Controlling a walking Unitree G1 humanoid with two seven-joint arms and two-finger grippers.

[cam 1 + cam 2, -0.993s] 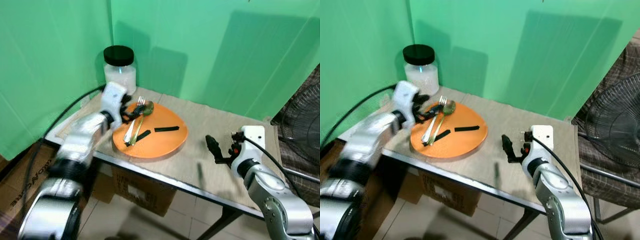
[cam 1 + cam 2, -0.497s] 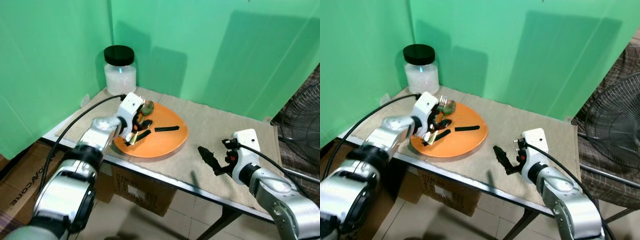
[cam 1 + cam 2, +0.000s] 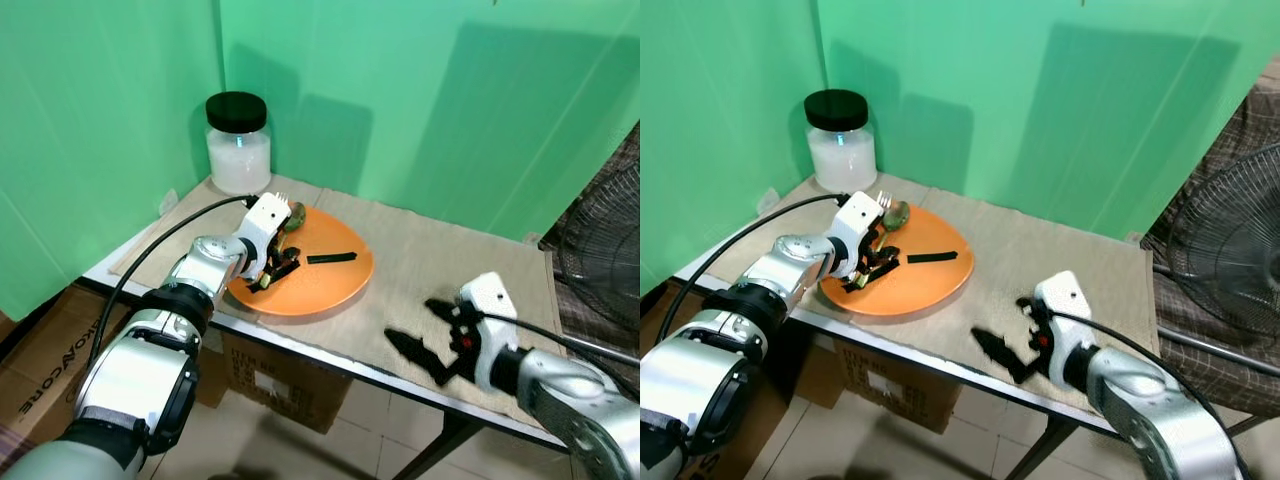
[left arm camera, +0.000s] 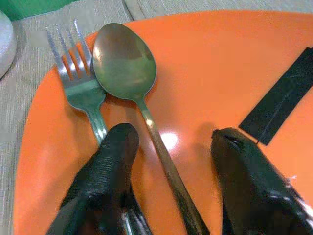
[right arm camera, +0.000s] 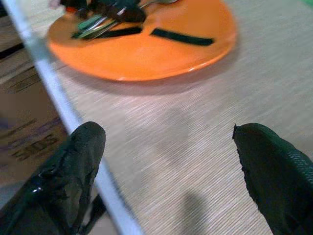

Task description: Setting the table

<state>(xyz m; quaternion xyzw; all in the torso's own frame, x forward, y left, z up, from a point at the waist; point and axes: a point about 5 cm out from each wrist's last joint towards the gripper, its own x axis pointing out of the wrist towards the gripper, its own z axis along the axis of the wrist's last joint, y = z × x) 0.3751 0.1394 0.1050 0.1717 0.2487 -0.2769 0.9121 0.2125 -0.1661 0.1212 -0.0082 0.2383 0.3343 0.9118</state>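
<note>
Nearest, the right gripper point(image 3: 432, 340) hovers low over the beige mat point(image 3: 440, 260), well apart from the orange plate point(image 3: 330, 285), fingers spread wide and empty. On the plate, the left gripper point(image 4: 168, 161) straddles the spoon point(image 4: 128, 73) handle, fingers apart, gripping nothing; the fork point(image 4: 80, 88) lies touching the spoon. Beyond the plate stands a black-lidded jar point(image 3: 238, 140)

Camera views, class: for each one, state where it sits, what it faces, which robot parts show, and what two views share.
Head stereo pair: looks down at the table; both arms show.
Left wrist: looks along open fingers straddling the spoon beside the fork.
Right wrist: looks past open fingers across the mat.
Shared: the orange plate.
</note>
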